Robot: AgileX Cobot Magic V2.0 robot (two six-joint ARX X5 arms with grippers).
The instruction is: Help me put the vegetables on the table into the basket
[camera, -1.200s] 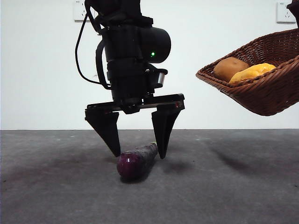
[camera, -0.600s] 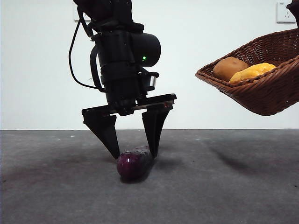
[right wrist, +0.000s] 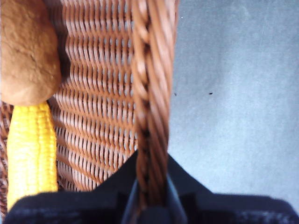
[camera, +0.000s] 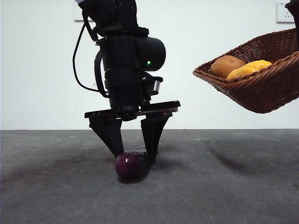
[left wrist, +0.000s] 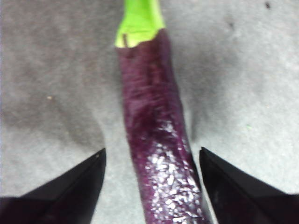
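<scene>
A glossy dark purple eggplant (camera: 132, 164) with a green stem (left wrist: 140, 21) lies on the dark grey table (camera: 233, 186). My left gripper (camera: 133, 157) is lowered over it, open, one jaw on each side with small gaps showing in the left wrist view (left wrist: 153, 151). The woven basket (camera: 261, 88) hangs tilted in the air at the right, and my right gripper (right wrist: 152, 196) is shut on its rim (right wrist: 149, 93). A brown potato (camera: 226, 65) (right wrist: 25, 51) and a yellow bumpy vegetable (camera: 250, 68) (right wrist: 30, 154) rest inside the basket.
A white wall stands behind the table, with a socket (camera: 285, 11) at the upper right. The left arm's black body (camera: 128, 60) rises above the eggplant. Bare table lies under the raised basket.
The left gripper has dropped lower and its jaws have narrowed around the eggplant. The basket has shifted slightly up and to the left.
</scene>
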